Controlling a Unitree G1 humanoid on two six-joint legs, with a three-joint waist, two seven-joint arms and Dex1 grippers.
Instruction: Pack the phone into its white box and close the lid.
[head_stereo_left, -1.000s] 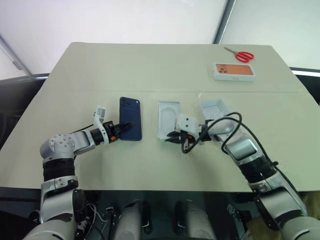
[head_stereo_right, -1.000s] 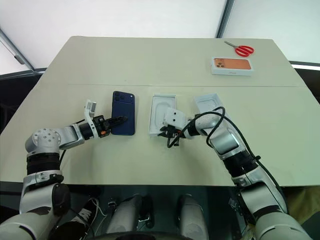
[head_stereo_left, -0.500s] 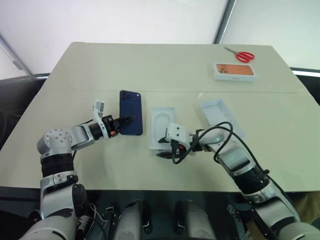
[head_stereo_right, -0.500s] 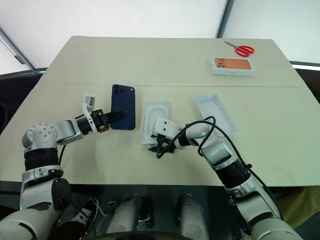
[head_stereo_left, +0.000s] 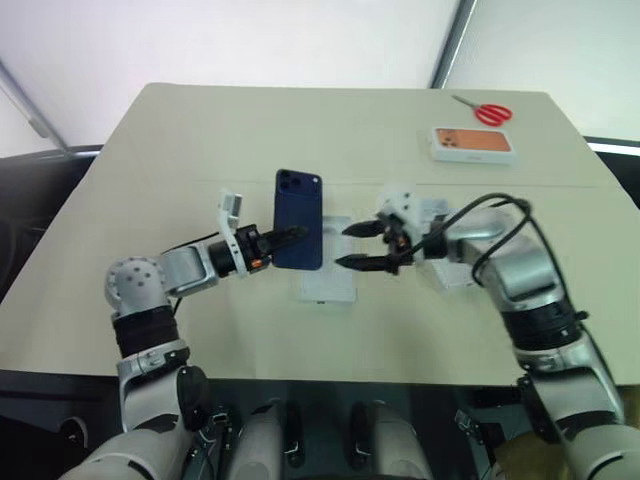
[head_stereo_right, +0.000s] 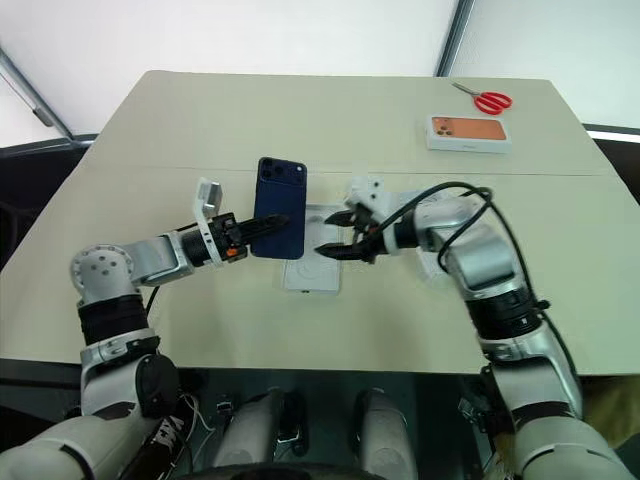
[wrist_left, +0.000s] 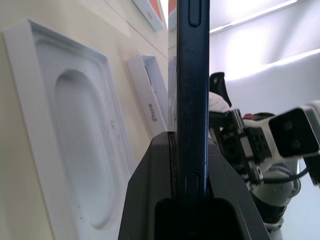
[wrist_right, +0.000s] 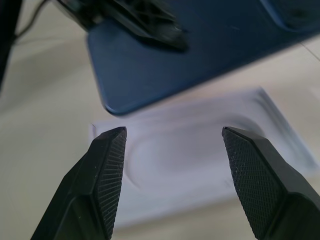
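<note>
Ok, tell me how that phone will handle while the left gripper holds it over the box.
The phone looks like a rigid slab, so it probably won't flex. Its faces look smooth and the left gripper pinches only its left edge, so it may pivot or slip. Held above the white box, it would likely drop flat rather than roll.

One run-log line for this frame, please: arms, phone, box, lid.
left gripper: shut on phone, lifted above white box | right gripper: open, facing phone's edge | lid: on table beside box | packing: not done
</note>
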